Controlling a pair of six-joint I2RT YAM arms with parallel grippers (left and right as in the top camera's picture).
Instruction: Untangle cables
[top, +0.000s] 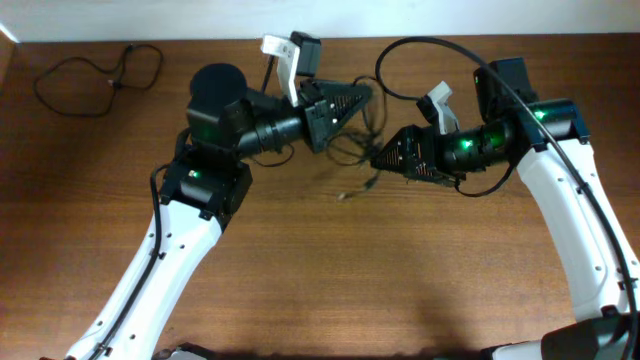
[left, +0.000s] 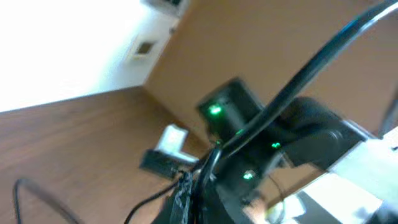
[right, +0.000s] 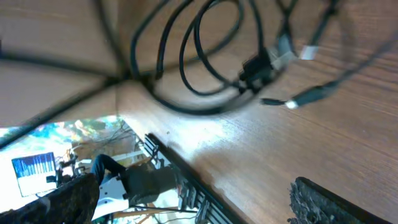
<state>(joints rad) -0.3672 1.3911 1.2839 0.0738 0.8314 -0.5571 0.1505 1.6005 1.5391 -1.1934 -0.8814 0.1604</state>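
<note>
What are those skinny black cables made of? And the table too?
The cables look like soft rubber or plastic. They are smooth and black with a slight shine, and they bend in loose loops. One plug tip glints silver, so it is probably metal. The table looks like wood or a wood-look top, brown with long grain streaks and a soft sheen. I can't tell which.

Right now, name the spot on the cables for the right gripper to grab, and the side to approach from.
Best bet: take the loose plug end hanging below the left gripper, clear of the overlapping loops. Bring the open right gripper in from its own side, jaws across the cord just behind the plug.
</note>
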